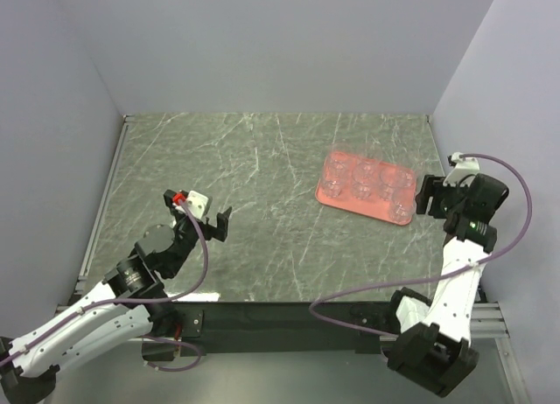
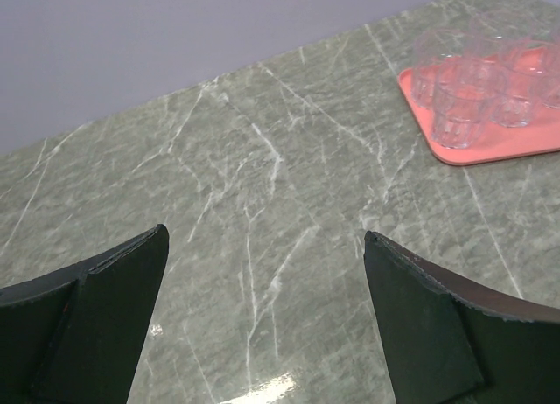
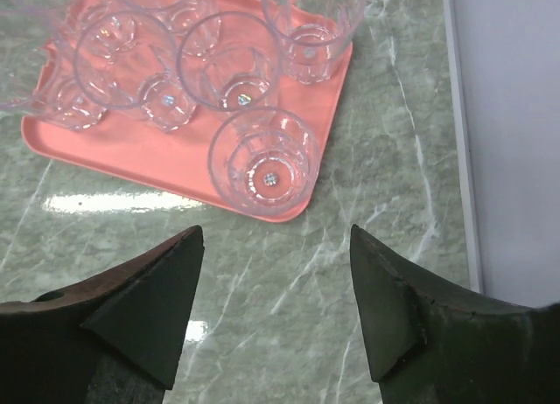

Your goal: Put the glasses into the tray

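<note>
At the near left, the left gripper (image 1: pixel 212 221) hangs over the marble table (image 1: pixel 262 159), its jaws wide apart with nothing between them. Farther, on the right, the right gripper (image 3: pixel 276 238) is also open and empty, just beside the pink tray (image 3: pixel 105 150). The glasses (image 3: pixel 262 163) stand upright inside this tray, close together.

One flat salmon-pink rectangular tray (image 3: pixel 118 144) lies near the right edge of the one grey marbled table (image 1: pixel 262 185). On it stand small clear glass tumblers (image 3: pixel 262 159), at least seven as far as their overlapping walls allow counting. Two white-and-black robot arms, the left arm (image 1: pixel 131 282) and the right arm (image 1: pixel 459 264), stand at the near edge.
</note>
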Tool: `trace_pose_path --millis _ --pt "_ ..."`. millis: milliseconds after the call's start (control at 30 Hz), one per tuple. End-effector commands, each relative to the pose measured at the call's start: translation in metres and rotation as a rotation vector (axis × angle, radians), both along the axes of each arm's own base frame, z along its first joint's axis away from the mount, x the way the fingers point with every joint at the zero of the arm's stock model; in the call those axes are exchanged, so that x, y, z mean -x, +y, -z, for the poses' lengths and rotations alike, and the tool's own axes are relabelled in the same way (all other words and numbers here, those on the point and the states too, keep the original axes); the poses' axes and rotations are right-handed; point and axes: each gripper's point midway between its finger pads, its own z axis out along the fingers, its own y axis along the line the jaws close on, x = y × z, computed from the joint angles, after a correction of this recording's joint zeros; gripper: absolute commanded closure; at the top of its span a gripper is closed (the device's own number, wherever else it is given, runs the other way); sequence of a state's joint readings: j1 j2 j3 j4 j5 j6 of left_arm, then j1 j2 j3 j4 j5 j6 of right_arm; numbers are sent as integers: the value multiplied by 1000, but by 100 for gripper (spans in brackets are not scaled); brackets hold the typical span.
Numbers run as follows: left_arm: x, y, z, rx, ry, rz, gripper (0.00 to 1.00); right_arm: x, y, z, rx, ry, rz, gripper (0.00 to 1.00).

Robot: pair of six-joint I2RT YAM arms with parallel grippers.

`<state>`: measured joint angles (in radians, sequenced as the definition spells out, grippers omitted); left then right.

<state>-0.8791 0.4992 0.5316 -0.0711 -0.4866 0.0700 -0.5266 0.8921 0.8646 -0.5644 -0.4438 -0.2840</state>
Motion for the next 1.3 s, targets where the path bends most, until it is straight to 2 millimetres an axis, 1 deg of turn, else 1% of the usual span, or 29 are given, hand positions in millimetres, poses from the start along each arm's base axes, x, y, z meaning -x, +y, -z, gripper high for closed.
trace_pose_path --millis 0,33,67,100,167,267,400,433,500,533,567,600,633,667,700,767,800,833,867,900,933,1000,1067,1133,1200,1267 --pt "-7 8 -12 75 -5 -64 1 1 1 -21 37 -105 10 24" --pt "-9 10 -12 83 0 -78 1 4 -1 -21 35 -113 36 24" --pt "-11 13 -14 87 -5 -93 1 4 -2 -26 43 -133 47 22" --pt "-13 13 -13 119 9 -100 1 7 -1 -32 57 -161 54 18" --pt "-19 18 -16 148 21 -130 1 9 -5 -37 65 -193 96 15" --pt "-29 25 -16 191 50 -155 1 16 -8 -53 86 -272 160 11" --pt "-44 36 -13 237 108 -192 1 21 -10 -61 62 -347 225 11" --pt "-51 45 -7 239 131 -228 1 22 -10 -59 56 -349 233 11" --pt "-56 47 -6 277 167 -227 1 22 -10 -61 39 -366 254 11" --pt "-63 61 2 284 198 -276 0 22 -10 -59 31 -366 260 11" --pt "-65 59 0 319 218 -255 1 22 -12 -59 28 -369 270 11" --pt "-70 63 7 331 246 -270 1 22 -14 -59 21 -371 289 11" --pt "-75 79 9 352 258 -318 1 21 -16 -57 20 -373 295 11" --pt "-77 80 11 392 281 -316 1 20 -18 -55 20 -366 303 11" --pt "-82 92 17 414 300 -357 1 18 -19 -55 19 -364 301 11" --pt "-86 98 20 468 330 -380 1 14 -18 -53 -15 -356 307 10" --pt "-90 102 28 482 360 -400 1 12 -17 -54 -33 -359 304 10" --pt "-94 114 31 512 370 -447 1 10 -17 -55 -38 -363 304 9" --pt "-95 117 37 520 394 -466 1 8 -18 -53 -52 -359 305 8" --pt "-98 125 48 519 423 -522 1 6 -17 -53 -74 -361 312 7" --pt "-100 131 52 520 433 -562 1 4 -18 -54 -80 -371 315 7" --pt "-99 146 69 483 467 -661 1 0 -21 -51 -104 -365 334 7" --pt "-96 154 78 459 475 -709 1 -1 -27 -48 -107 -360 365 6" --pt "-94 158 78 445 459 -721 0 -1 -29 -44 -108 -352 383 6" --pt "-93 158 69 450 423 -709 0 -1 -33 -38 -97 -342 395 6" --pt "-90 158 69 451 415 -706 1 2 -37 -41 -84 -348 423 7"
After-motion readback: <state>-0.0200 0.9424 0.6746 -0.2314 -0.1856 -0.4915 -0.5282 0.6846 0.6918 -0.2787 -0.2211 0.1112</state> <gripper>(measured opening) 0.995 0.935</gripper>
